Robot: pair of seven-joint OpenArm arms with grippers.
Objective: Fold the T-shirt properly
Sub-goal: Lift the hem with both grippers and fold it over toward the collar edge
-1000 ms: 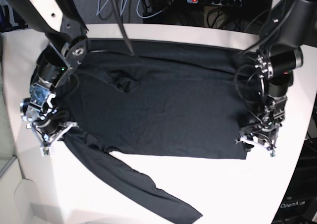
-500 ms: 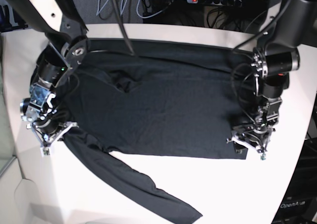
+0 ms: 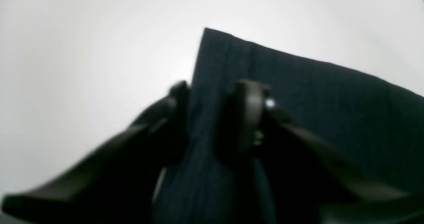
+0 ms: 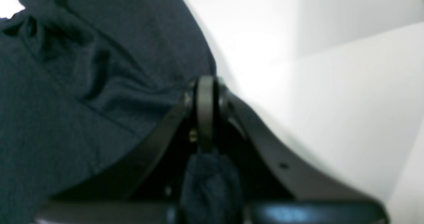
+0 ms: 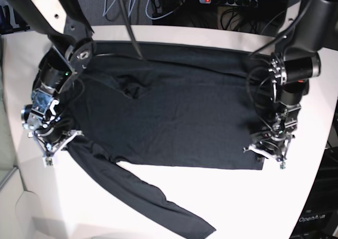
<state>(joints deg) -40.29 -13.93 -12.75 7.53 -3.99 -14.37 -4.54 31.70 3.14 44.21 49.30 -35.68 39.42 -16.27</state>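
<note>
Charcoal knit of the T-shirt (image 5: 169, 112) is spread flat on the table (image 5: 296, 196); right gripper (image 4: 205, 118) is clamped on a shoulder fold, left gripper (image 3: 212, 118) straddles the hem corner with jaws apart, so a firm pinch should be secured before lifting.

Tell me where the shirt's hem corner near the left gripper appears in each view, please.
Base: the hem corner lies at lower right, just below the left gripper.
Left wrist: the corner is at upper centre, beyond the two fingers, with the shirt edge between them.
Right wrist: not in it; only the shirt at the right gripper.
Shared landmark: the white table.
</note>
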